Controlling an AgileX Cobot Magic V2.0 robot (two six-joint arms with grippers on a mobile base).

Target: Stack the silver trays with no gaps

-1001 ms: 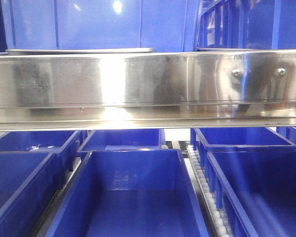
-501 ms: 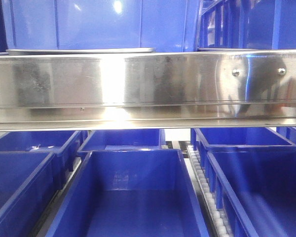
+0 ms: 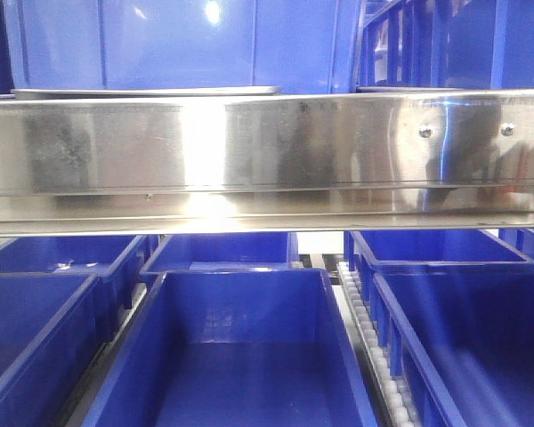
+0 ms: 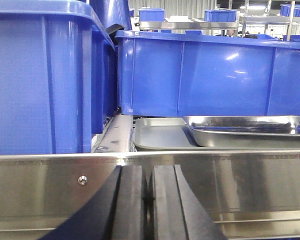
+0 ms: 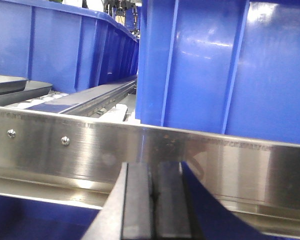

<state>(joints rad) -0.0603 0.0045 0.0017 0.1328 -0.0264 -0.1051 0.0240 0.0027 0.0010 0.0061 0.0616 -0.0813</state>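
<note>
Two silver trays lie beyond the steel rail in the left wrist view. A duller flat tray [image 4: 160, 135] sits on the conveyor. A shinier tray [image 4: 250, 129] rests partly over its right side, offset rather than nested. My left gripper [image 4: 149, 172] is low in front of the rail, shut with nothing between its pads, well short of the trays. My right gripper [image 5: 154, 170] is also shut and empty, below the rail. A tray corner [image 5: 7, 86] shows at the far left of the right wrist view. In the front view only thin tray rims [image 3: 147, 91] peek above the rail.
A long steel rail [image 3: 267, 156] with screws runs across in front of both grippers. Tall blue bins [image 4: 40, 80] [image 4: 215, 75] stand left of and behind the trays. Another blue bin [image 5: 215, 65] is close ahead of the right gripper. Open blue bins [image 3: 240, 356] sit below the rail.
Only the reflections on the right part of the rail shift slightly. Trays and bins stay put.
</note>
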